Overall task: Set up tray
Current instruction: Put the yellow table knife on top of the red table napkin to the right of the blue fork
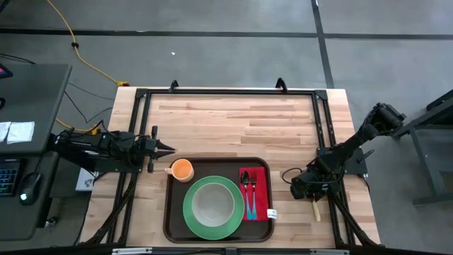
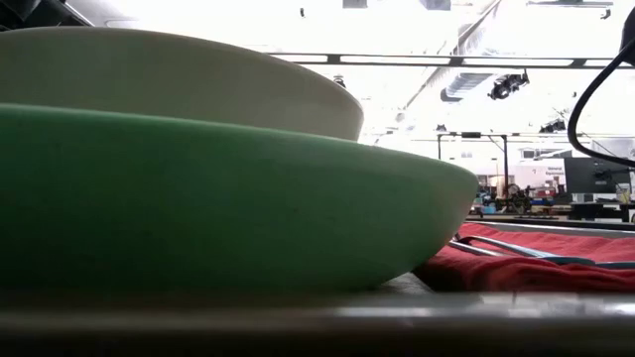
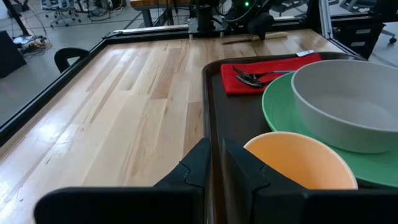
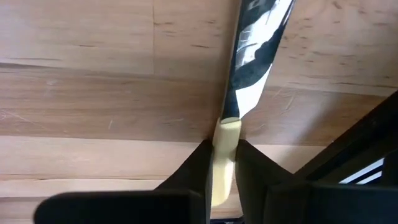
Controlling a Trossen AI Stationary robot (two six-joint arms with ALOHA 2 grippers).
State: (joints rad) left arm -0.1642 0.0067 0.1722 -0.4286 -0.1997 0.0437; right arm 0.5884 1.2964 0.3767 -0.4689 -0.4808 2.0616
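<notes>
Left gripper [image 1: 170,149], at the left of the table: fingers [image 3: 202,163] drawn almost together with only a thin slit between them, grasping nothing, tips just beside the orange cup [image 1: 182,169] and the tray's left rim. The arm appears to be waiting.

Tray [image 1: 168,212], centre front of the table: a large dark brown rectangle with rounded corners and a raised rim, lying flat on the pale wood. Its load, left to right: the orange cup in the far left corner; a green plate [image 1: 192,219] with a pale bowl [image 1: 213,203] nested in it; a red napkin [image 1: 263,191] along the right side carrying a fork and spoon [image 1: 248,191] with blue handles.

Right gripper [image 1: 316,202], at the right of the table, well apart from the tray: fingers pressed against both sides of the pale handle of a knife [image 4: 249,68], whose bright blade lies flat on the wood.

Progress, as judged: crockery, napkin, fork and spoon are placed; the knife is the one piece outside the tray. It is gripped but not lifted, and its carry to the napkin remains.
</notes>
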